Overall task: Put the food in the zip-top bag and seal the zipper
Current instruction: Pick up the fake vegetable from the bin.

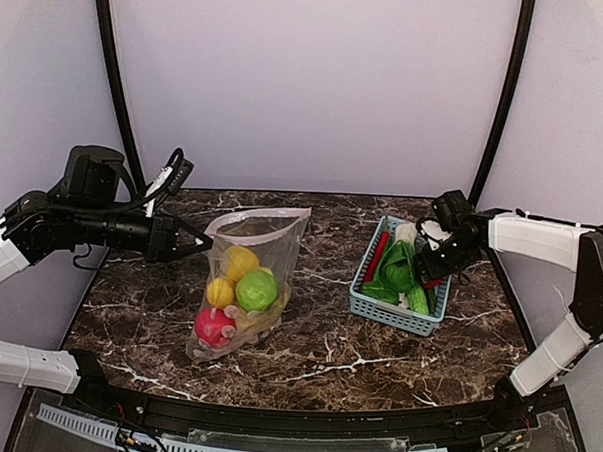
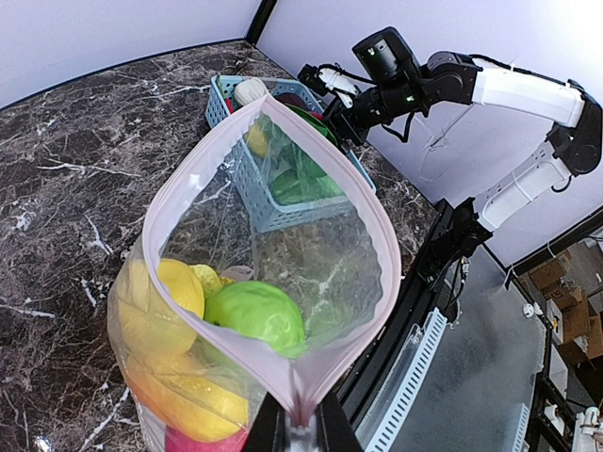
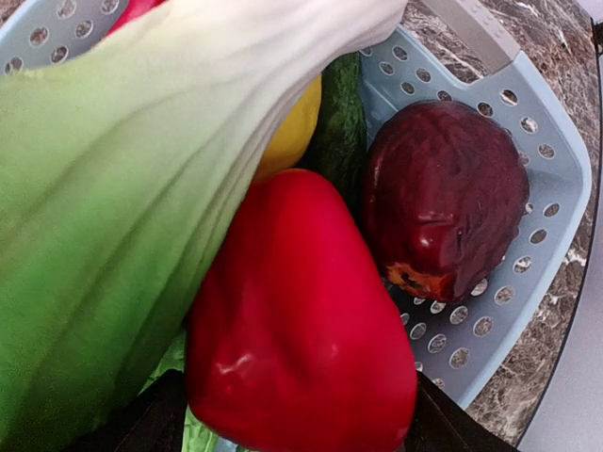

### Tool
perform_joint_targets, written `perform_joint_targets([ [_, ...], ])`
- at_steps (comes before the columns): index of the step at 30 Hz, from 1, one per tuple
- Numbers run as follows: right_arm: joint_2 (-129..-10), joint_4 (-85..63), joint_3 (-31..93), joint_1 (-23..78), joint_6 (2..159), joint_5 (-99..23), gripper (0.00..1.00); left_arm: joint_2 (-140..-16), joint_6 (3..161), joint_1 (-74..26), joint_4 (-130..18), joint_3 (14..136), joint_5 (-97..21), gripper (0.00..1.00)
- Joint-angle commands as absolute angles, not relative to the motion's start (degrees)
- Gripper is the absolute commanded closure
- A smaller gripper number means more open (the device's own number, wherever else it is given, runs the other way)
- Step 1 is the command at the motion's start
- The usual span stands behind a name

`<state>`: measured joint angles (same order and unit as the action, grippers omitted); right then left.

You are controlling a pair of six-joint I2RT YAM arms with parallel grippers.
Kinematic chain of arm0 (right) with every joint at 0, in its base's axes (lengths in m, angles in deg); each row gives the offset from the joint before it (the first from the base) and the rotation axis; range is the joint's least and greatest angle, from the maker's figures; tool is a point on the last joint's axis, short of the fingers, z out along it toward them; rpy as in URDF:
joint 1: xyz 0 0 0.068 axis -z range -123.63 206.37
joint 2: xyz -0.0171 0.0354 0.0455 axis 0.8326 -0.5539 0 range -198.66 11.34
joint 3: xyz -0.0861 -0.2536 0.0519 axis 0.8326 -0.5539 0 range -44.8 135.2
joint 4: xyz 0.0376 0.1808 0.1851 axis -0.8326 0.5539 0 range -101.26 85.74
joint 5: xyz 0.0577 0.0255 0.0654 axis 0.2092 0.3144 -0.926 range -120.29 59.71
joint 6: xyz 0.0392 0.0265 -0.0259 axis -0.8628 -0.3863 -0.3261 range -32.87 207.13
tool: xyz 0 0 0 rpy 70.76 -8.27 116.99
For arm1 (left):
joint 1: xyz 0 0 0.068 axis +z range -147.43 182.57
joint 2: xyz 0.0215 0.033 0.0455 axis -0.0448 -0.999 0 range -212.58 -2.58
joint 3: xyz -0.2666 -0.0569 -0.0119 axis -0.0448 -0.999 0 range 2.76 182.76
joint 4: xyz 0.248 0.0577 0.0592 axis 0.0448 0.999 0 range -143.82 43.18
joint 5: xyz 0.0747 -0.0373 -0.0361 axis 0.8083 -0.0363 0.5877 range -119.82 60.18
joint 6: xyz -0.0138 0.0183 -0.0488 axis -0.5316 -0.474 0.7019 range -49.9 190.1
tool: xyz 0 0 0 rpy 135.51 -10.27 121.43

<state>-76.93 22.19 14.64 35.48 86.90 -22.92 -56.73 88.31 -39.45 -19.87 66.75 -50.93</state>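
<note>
The clear zip-top bag (image 1: 273,232) stands open at mid-table. Inside it lie pieces of food: a yellow lemon (image 1: 242,260), a green apple (image 1: 257,290), an orange-yellow pepper (image 1: 220,292) and a red fruit (image 1: 214,326). My left gripper (image 1: 203,245) is shut on the bag's left mouth corner, where the pink zipper (image 2: 377,226) pinches into the jaws (image 2: 301,428); the mouth gapes wide. My right gripper (image 1: 435,257) reaches down into the blue basket (image 1: 383,308). Its fingers stand open (image 3: 292,424) on either side of a red pepper (image 3: 292,320).
The basket (image 3: 556,179) also holds a green-and-white leafy vegetable (image 3: 113,188), a dark red round fruit (image 3: 448,198) and a bit of something yellow (image 3: 294,127). Bare marble table (image 1: 326,357) lies between the bag and the basket.
</note>
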Motion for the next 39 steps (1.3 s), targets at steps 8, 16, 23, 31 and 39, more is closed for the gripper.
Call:
perform_joint_targets([
  [8,-79.29,20.99,14.60,33.82,90.06,-15.03,0.23,-55.75,87.69,-39.46,-19.57,66.42,-50.52,0.99],
  [16,-76.00,20.64,14.70,33.87,89.72,-15.08,0.35,-55.83,87.72,-39.52,-19.71,66.50,-50.64,0.99],
  [23,-67.87,25.77,15.69,33.85,88.04,-14.62,0.40,-55.61,87.60,-39.50,-19.17,67.27,-50.64,0.99],
  [31,-58.42,33.04,23.63,32.43,83.92,-23.21,0.43,-57.06,86.06,-39.45,-18.75,67.89,-55.18,0.99],
  [39,-58.09,32.01,33.86,20.64,81.42,-35.81,0.44,-58.53,85.18,-39.53,-18.31,68.93,-57.49,0.99],
])
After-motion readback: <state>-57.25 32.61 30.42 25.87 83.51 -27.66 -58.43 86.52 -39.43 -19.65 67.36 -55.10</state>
